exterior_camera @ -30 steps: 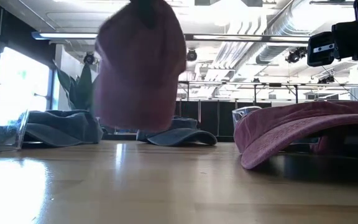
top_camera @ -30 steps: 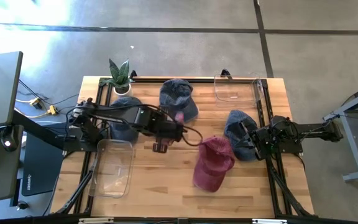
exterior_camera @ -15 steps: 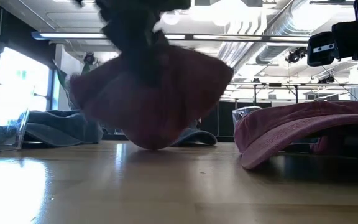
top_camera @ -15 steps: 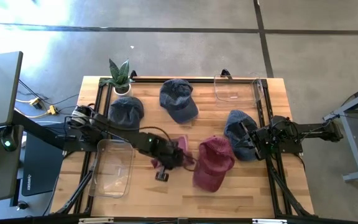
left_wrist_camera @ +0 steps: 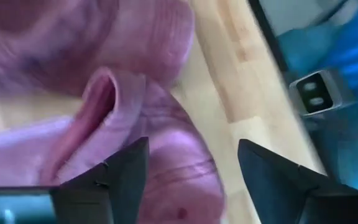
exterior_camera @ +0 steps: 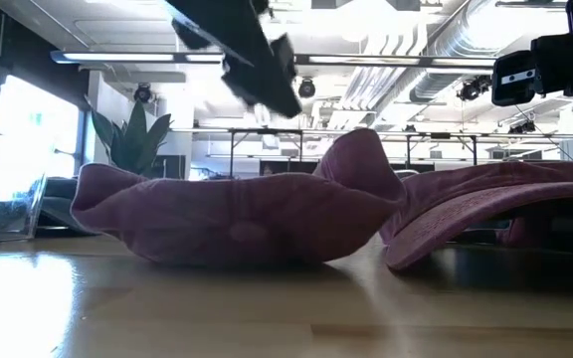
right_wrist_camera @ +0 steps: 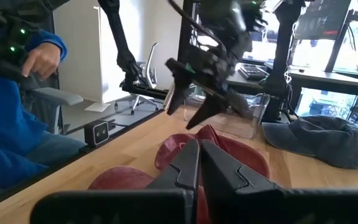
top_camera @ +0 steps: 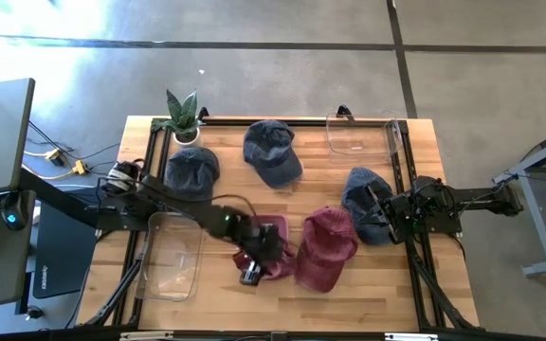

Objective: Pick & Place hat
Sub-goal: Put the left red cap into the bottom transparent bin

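Observation:
A crumpled maroon hat (top_camera: 275, 251) lies on the wooden table near its front, crown side down (exterior_camera: 232, 214), beside a second maroon hat (top_camera: 327, 248). My left gripper (top_camera: 254, 265) hangs open just above the crumpled hat (left_wrist_camera: 104, 112), and in the low view it (exterior_camera: 267, 75) is clear of the hat. My right gripper (top_camera: 385, 213) waits shut (right_wrist_camera: 197, 162) at the table's right side, next to a blue hat (top_camera: 361, 201).
Two more blue hats (top_camera: 192, 169) (top_camera: 273, 152) lie toward the far side. One clear bin (top_camera: 173, 254) stands at the near left, another (top_camera: 358, 133) at the far right, and a potted plant (top_camera: 183, 114) at the far left. A person in blue (right_wrist_camera: 11, 106) sits beyond the near edge.
My left gripper has carried the maroon hat toward the near edge and down, then opened and let go. The hat, which hung below the fingers, now lies spread and crumpled on the table against the second maroon hat.

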Controlling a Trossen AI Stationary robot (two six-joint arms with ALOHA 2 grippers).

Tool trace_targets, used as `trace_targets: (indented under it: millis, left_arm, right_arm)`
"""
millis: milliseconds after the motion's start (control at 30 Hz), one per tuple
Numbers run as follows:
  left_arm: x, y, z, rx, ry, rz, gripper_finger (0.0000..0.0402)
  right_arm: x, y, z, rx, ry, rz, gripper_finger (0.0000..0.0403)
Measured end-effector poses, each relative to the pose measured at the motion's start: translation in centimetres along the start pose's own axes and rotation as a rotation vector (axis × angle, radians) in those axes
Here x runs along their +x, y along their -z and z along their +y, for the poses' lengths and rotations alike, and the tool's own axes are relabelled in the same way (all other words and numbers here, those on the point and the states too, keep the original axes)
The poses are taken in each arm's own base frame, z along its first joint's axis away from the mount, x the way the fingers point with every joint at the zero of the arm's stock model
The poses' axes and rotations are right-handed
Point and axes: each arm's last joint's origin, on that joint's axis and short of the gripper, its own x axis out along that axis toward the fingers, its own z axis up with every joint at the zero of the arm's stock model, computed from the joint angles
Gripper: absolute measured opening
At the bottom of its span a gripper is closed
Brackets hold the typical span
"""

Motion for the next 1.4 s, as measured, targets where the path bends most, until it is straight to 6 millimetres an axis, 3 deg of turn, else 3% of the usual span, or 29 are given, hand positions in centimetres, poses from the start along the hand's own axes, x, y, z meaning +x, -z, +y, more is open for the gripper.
trace_targets:
  millis: [133, 267, 500, 733, 967, 1067, 1200, 1300, 1400]
  left_arm:
    - [0.2, 0.0, -4.1, 0.215, -0.149, -0.019, 0.0247]
    - [1.7, 1.3, -7.4, 0.301, -0.263, -0.009, 0.0239]
    - [6.6, 3.8, -10.6, 0.309, -0.401, -0.047, 0.02]
    - [8.3, 5.0, -9.6, 0.12, -0.527, -0.045, 0.0137]
    - [8.1, 5.3, -5.8, -0.295, -0.613, -0.019, 0.0099]
    - [8.3, 4.7, -4.5, -0.396, -0.477, 0.024, 0.0109]
    - [8.5, 3.6, -3.2, -0.454, -0.197, 0.082, 0.0152]
    - [7.5, 2.4, -2.2, -0.498, -0.006, 0.18, 0.0185]
    - [5.8, 0.1, -1.6, -0.497, 0.027, 0.211, 0.0202]
  right_arm:
    - [0.0, 0.0, 0.0, 0.0, 0.0, 0.0, 0.0012]
    - [0.0, 0.0, 0.0, 0.0, 0.0, 0.0, 0.0012]
    - [0.0, 0.0, 0.0, 0.0, 0.0, 0.0, 0.0012]
    - [0.0, 0.0, 0.0, 0.0, 0.0, 0.0, 0.0012]
    - [0.0, 0.0, 0.0, 0.0, 0.0, -0.001, 0.0012]
    - [0.0, 0.0, 0.0, 0.0, 0.0, 0.0, 0.0012]
    - [0.0, 0.0, 0.0, 0.0, 0.0, -0.001, 0.0012]
    - [0.0, 0.0, 0.0, 0.0, 0.0, -0.001, 0.0012]
    - [0.0, 0.0, 0.0, 0.0, 0.0, -0.001, 0.0012]
